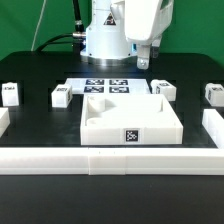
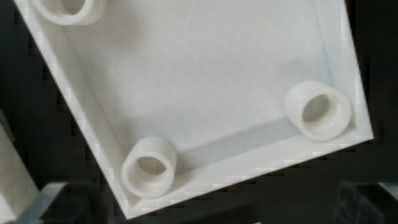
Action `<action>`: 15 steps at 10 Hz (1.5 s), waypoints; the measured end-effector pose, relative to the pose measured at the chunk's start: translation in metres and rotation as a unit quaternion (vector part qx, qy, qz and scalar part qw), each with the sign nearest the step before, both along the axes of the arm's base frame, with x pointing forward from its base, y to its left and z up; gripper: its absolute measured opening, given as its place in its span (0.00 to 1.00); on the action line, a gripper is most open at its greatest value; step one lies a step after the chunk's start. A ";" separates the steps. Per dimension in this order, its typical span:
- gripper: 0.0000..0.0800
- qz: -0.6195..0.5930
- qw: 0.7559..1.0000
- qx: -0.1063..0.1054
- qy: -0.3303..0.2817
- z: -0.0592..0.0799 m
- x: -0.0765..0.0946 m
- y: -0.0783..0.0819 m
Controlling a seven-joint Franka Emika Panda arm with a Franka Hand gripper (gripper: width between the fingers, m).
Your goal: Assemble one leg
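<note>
The gripper (image 1: 146,62) hangs in the air over the far side of the large square panel (image 1: 110,125), well above it. In the wrist view the two fingertips (image 2: 43,208) stand wide apart at the edges of the picture and there is nothing between them, so the jaws are open and empty.

The leg (image 1: 165,90) that is nearest to the gripper lies on the black table (image 1: 40,120), just beside the panel's far corner on the exterior view's right. It touches nothing that can be seen. Three other legs (image 1: 62,96) of the same kind lie in one row with it, well apart from each other. The marker board (image 1: 105,87) lies flat behind the panel.

The wrist camera sees only the inside of the panel, with its raised rim and three round sockets (image 2: 320,108); no leg is in that picture. It seems that the grasp is not yet begun.

Several things could go wrong from here. If the gripper goes straight down now, it probably meets the panel and not the leg, because the leg lies to the side of it. The leg lies close to the panel's wall, so one finger could hit the rim or push the panel during the descent. The leg is small and light; a closing that is not centred could turn it or push it away. A tilted grasp would later make it hard to enter a socket.
</note>
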State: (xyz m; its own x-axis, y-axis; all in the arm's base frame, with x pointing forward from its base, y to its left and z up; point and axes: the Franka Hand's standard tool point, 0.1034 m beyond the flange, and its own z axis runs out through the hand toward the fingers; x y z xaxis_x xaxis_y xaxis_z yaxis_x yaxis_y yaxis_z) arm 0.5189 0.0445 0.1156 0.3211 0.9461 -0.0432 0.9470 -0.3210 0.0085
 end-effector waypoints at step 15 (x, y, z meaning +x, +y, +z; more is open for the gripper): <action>0.81 0.122 0.992 0.022 0.003 -0.072 -0.062 -0.012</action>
State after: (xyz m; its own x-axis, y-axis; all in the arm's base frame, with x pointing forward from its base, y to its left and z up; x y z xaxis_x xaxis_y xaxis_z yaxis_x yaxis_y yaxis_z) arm 0.4568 0.0322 0.0436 0.0819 0.9966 -0.0021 0.9966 -0.0819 -0.0061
